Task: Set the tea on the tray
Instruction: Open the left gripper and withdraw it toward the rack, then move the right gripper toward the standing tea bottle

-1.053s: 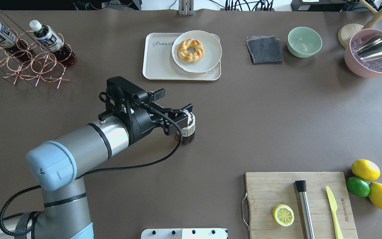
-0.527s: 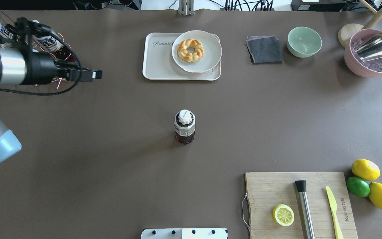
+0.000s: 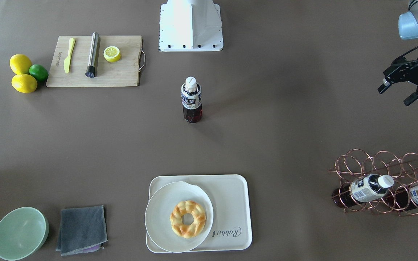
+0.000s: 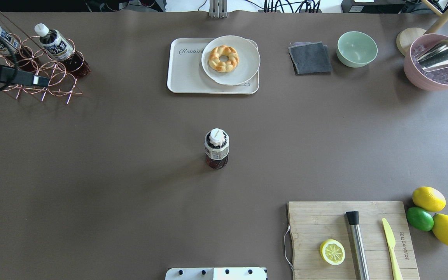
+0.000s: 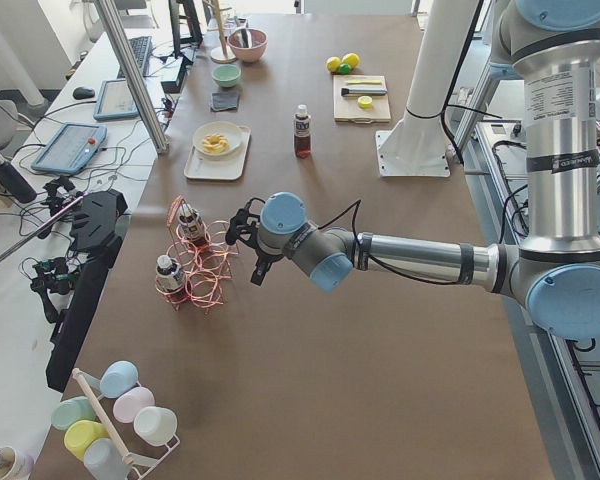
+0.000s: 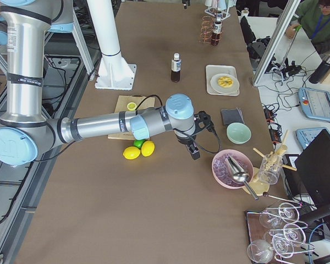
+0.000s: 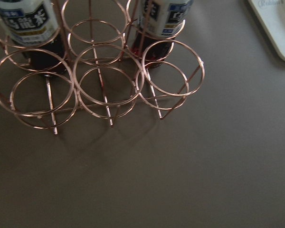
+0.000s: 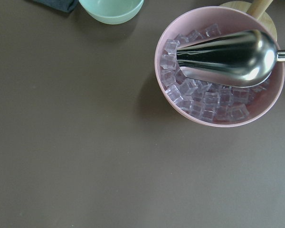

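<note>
The tea bottle (image 4: 216,149) stands upright alone at the table's middle, white cap up; it also shows in the front view (image 3: 191,99). The cream tray (image 4: 185,76) lies at the far side, apart from the bottle, with its left part bare. My left gripper (image 3: 394,95) is open and empty, hovering by the copper rack (image 4: 33,74); the overhead view shows only part of it. My right gripper (image 6: 195,149) shows only in the exterior right view, near the pink bowl, and it is open.
The rack holds two more tea bottles (image 4: 58,46). A round plate (image 4: 247,66) with a doughnut covers the tray's right part. A grey cloth (image 4: 310,57), green bowl (image 4: 357,48) and pink ice bowl (image 4: 438,77) stand far right. A cutting board (image 4: 313,221) and lemons (image 4: 428,198) lie near right.
My left gripper was open near the tea bottle; it has drawn back far left to the rack. The bottle stays standing at the table's middle.
</note>
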Robot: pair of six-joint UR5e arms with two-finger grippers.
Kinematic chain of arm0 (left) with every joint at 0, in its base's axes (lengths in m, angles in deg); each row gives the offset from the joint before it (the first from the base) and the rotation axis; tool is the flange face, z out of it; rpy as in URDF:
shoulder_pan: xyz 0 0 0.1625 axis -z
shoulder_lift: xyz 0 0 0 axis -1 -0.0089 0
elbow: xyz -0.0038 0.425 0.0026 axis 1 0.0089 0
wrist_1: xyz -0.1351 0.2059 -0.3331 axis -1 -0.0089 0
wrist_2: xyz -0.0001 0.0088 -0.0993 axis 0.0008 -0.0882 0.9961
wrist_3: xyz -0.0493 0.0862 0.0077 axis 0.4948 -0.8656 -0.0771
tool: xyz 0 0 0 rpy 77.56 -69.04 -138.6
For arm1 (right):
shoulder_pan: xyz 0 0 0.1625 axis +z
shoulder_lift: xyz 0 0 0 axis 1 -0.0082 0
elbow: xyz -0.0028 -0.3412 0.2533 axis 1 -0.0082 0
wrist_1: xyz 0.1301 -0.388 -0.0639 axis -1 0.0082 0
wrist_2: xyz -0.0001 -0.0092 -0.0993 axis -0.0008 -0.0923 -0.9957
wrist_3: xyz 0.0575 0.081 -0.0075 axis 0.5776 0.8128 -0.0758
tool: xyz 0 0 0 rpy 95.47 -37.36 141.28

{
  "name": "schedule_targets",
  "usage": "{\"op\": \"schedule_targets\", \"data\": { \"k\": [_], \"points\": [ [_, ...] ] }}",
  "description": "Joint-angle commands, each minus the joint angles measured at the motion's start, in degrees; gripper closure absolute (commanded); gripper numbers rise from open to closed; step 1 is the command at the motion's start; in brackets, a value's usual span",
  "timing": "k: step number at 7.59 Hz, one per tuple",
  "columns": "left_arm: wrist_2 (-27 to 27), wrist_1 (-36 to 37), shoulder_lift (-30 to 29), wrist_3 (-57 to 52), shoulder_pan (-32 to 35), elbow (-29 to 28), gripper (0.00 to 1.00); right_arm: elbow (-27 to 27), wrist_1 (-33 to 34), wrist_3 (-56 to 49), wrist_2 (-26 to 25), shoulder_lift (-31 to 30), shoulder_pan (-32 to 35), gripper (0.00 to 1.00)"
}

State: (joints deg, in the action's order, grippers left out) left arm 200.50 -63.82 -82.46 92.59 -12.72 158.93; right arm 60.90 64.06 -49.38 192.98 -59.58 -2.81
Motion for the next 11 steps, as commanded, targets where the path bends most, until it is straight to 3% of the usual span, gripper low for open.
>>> {"op": "schedule_targets", "data": {
  "k": [1,3,4,6,7,10,11],
  "points": [
    [0.54,27.58,-0.24,-20.66,8.29,3.41,0.01,4.29,-0.86,11.00,3.53,2.46,-3.73,0.00],
    [-0.25,42.74,-2.97,-27.45,11.04,3.53,0.01,4.75,-8.63,25.58,2.31,6.06,-10.92,0.00],
    [-0.17,45.34,-2.80,-27.57,12.43,3.70,0.01,4.66,-12.60,31.13,0.30,7.64,-14.00,0.00],
    [-0.16,45.10,-1.92,-27.57,13.76,4.06,0.01,4.92,-20.33,42.30,-5.66,12.73,-21.90,0.00],
    [-0.08,45.01,-1.92,-27.57,13.76,3.97,0.01,4.83,-25.60,43.30,-10.66,14.15,-27.34,0.00],
    [0.01,45.01,-2.01,-27.57,13.76,3.96,0.01,4.83,-38.35,45.51,-16.12,18.20,-39.48,0.00],
    [0.01,44.92,-2.01,-27.57,13.68,3.96,0.01,5.00,-41.61,45.51,-21.64,19.43,-44.74,0.00]
  ]
}}
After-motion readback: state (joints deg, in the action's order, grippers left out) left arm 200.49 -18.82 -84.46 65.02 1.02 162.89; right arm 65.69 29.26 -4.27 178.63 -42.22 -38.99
